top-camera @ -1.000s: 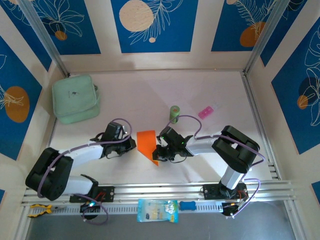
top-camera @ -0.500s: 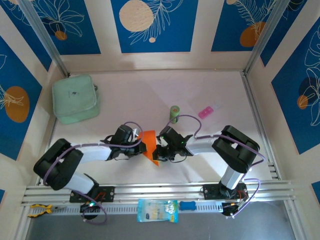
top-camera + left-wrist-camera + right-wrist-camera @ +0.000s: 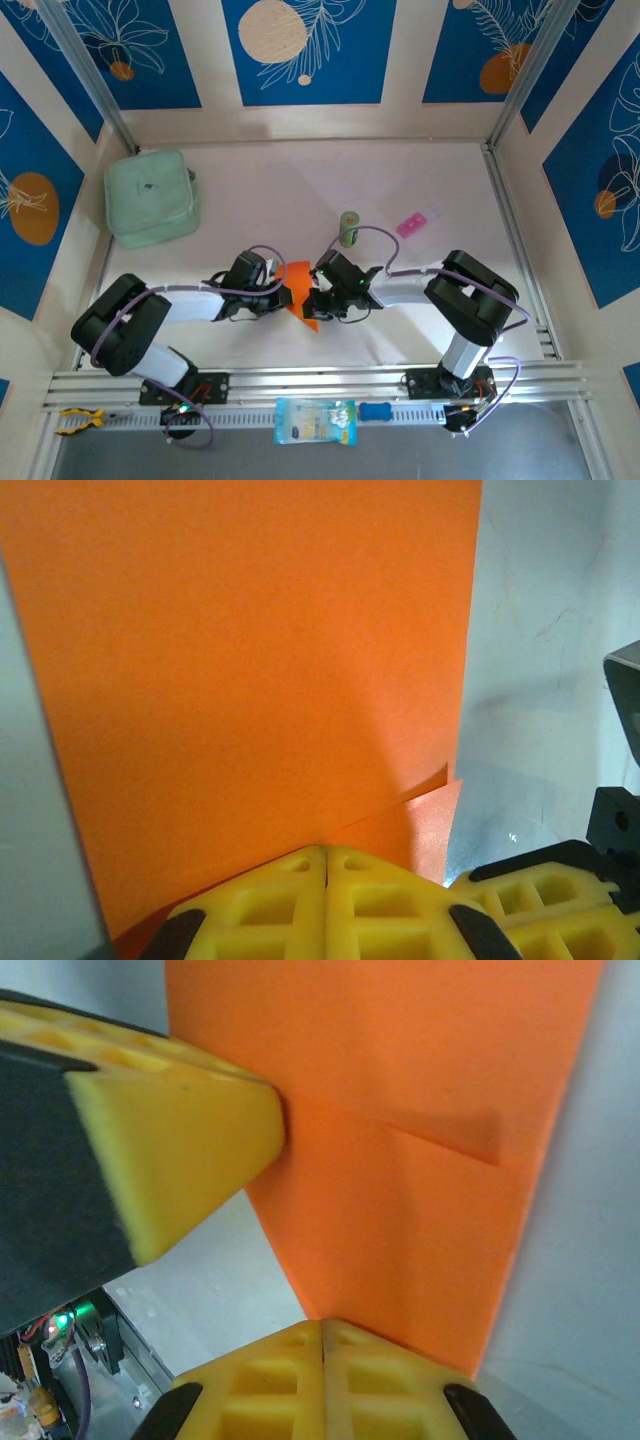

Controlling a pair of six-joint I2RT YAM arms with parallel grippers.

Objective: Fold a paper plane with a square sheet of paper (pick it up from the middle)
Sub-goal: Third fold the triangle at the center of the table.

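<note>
The square sheet of paper is bright orange and lies partly folded on the white table between both grippers. In the left wrist view the sheet has an upper layer whose edge overlaps a lower flap. My left gripper is shut, its yellow tips resting on the sheet's left part. My right gripper is shut too, its tips on the sheet's near corner. One left fingertip presses the sheet's edge. No paper shows between either pair of jaws.
A mint-green pouch lies at the back left. A small green can stands just behind the right gripper, and a pink packet lies to its right. A blue-and-white packet rests on the front rail.
My left gripper has swung right from beside the sheet onto its left part and now covers some of it. The right gripper has barely moved.
</note>
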